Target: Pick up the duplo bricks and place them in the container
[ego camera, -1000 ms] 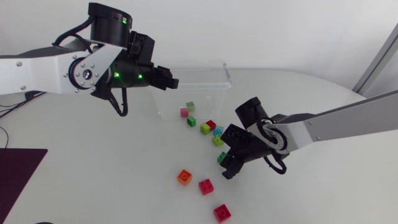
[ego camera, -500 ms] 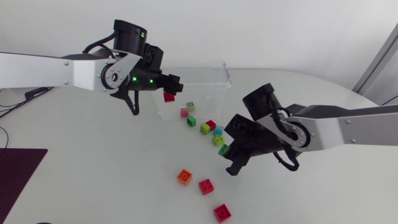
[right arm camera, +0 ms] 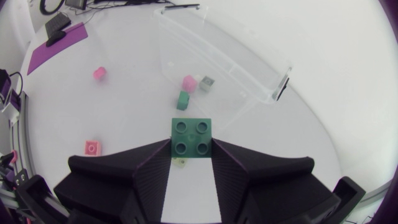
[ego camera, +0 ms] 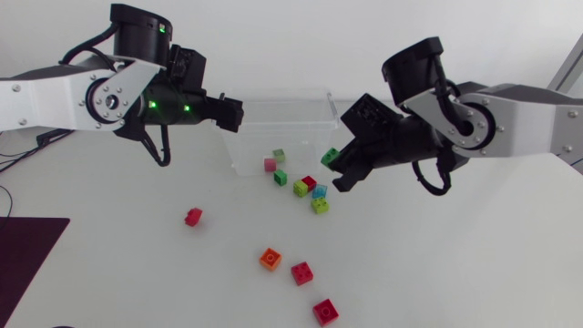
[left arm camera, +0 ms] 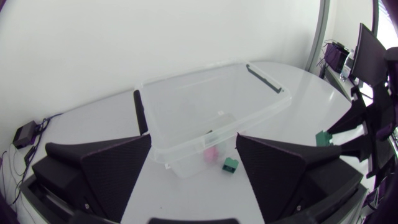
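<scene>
While the right gripper (ego camera: 335, 169) hangs above the table just beside the clear container (ego camera: 330, 107), its fingers clamp a green brick (right arm camera: 191, 137) from two sides, studs facing the wrist camera. Left gripper (ego camera: 233, 113) is at the container's opposite end, fingers spread wide, nothing between them. A small cluster of bricks (ego camera: 301, 187) lies against the container's front wall; a pink and a green brick sit inside. One red brick (ego camera: 193, 216) lies alone, well apart. An orange brick (ego camera: 271, 259) and two more red bricks (ego camera: 301, 272) lie scattered further out.
</scene>
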